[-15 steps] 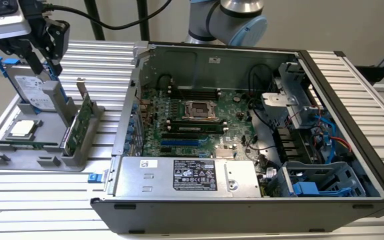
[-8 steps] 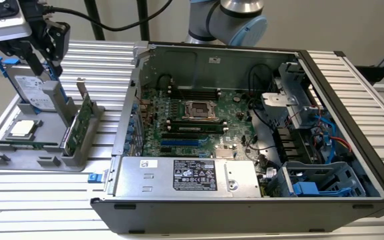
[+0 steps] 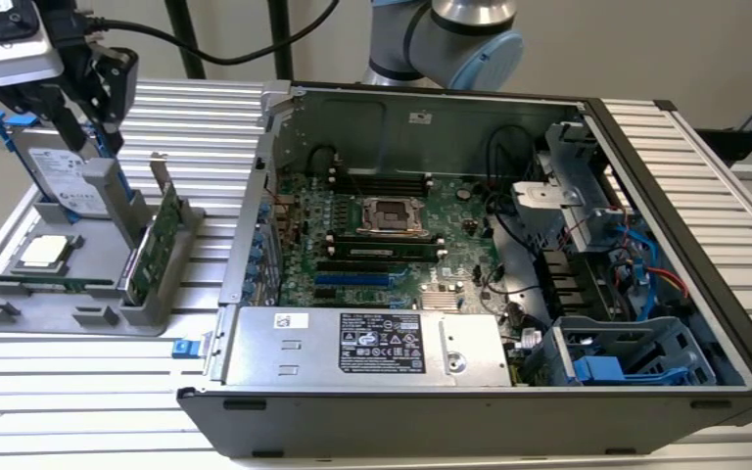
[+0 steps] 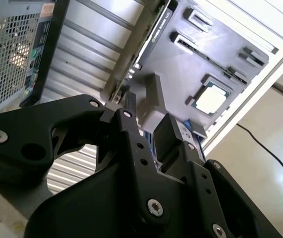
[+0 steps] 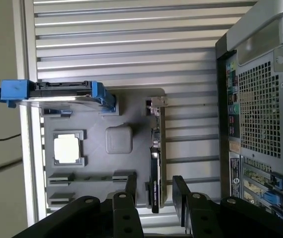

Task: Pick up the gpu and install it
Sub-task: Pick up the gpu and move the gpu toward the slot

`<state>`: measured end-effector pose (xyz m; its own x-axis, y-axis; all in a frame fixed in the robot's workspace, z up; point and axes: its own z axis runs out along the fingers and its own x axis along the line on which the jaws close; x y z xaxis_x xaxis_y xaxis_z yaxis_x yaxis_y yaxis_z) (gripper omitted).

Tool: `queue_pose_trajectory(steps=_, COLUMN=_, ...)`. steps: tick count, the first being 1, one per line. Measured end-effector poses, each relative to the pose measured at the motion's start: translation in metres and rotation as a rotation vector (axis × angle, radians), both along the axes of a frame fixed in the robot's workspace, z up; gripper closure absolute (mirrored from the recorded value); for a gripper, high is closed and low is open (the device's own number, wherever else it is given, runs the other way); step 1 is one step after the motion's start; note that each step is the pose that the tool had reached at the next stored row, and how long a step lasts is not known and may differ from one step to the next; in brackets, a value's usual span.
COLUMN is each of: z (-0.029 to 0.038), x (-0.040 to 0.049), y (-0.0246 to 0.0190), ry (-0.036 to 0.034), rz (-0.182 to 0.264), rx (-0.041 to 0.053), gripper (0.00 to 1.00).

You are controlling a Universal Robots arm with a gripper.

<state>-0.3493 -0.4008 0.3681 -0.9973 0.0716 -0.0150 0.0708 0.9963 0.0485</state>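
The gpu [image 3: 161, 240] stands on edge in a slot of the grey holder [image 3: 75, 315], green board facing the exterior view's right and its silver bracket end pointing up. My gripper [image 3: 93, 132] hangs above the holder's far end, apart from the card. In the first wrist view the gpu [image 5: 154, 158] shows edge-on as a thin dark strip, and my gripper [image 5: 156, 191] is open with that strip in line with the gap between its black fingers [image 5: 130, 187]. In the second wrist view the gripper [image 4: 146, 130] holds nothing and the gpu [image 4: 151, 34] lies beyond it.
The holder also carries a silver hard drive in a blue frame [image 3: 56, 171], a square processor chip [image 3: 43, 252] and a narrow green memory stick [image 3: 36, 284]. The open computer case [image 3: 689, 225] with its motherboard [image 3: 390, 230] lies at the exterior view's right, on a ribbed metal table [image 3: 75, 392].
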Motion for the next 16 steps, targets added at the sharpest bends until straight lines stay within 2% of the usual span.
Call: queue_pose_trajectory(steps=16, z=-0.0047, x=0.0002, y=-0.0057, ry=0.0009, rz=0.0, rx=0.0, gripper=0.0)
